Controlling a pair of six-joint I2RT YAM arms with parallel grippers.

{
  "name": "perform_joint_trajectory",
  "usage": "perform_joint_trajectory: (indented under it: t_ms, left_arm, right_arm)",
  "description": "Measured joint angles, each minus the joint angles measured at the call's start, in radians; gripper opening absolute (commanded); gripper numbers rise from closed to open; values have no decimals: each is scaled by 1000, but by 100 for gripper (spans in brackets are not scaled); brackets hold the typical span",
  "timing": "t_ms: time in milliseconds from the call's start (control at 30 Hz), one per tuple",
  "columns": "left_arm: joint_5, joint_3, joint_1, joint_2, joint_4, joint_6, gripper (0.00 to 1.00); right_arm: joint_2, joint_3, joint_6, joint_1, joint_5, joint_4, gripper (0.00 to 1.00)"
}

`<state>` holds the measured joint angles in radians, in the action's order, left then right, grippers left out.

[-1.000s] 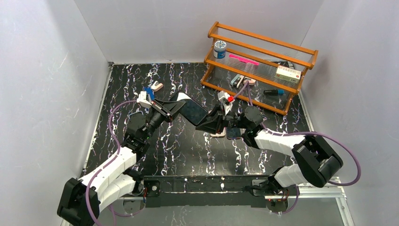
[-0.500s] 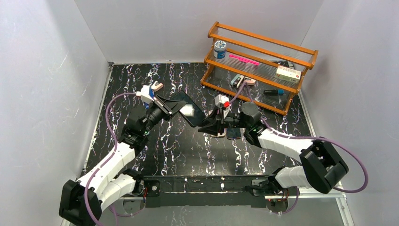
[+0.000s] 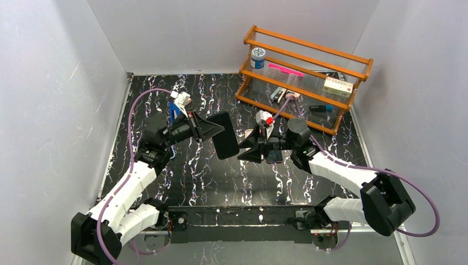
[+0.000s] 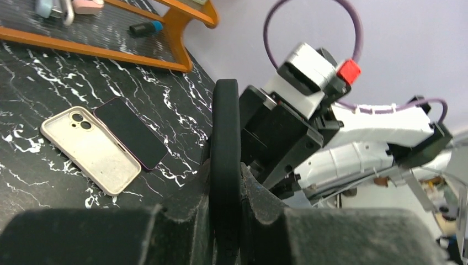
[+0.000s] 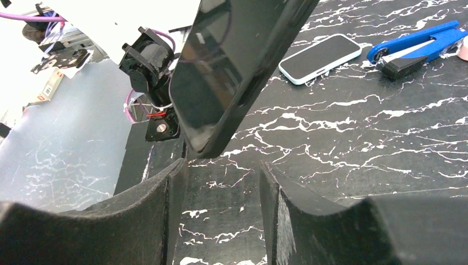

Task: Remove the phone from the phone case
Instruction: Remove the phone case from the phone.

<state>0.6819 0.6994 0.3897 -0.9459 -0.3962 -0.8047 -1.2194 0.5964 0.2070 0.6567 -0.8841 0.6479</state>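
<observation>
1. Our left tool [image 3: 212, 131] is pinching the phone [image 3: 225, 142], which sits in its black phone case [image 4: 225, 138], holding it in the air over the counter [image 3: 209, 176].
2. Our right tool [image 5: 221, 168] stands spread, nothing between its fingers; the phone's free end hangs just ahead of the gap.
3. On the counter near our right tool we see an empty beige case [image 4: 91, 149] and a dark handset [image 4: 131, 132] lying just beside each other.
4. A wooden rack [image 3: 303, 72] stands at the far right.
</observation>
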Motion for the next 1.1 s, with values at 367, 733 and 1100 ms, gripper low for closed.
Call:
perform_joint_trajectory:
  t_ms: [367,733,1100]
  left_arm:
    - [132,18,0,-20,0,81,0]
    - [204,32,5,-26,-15,76,0]
    - [220,40,-5,-47,-53,-11,0]
  right_arm:
    - [-36,61,4,36,-79,-19,39]
    - [-53,70,-29,45,-160,-40,1]
    - [-56,148,-227,57,-177,-189,1]
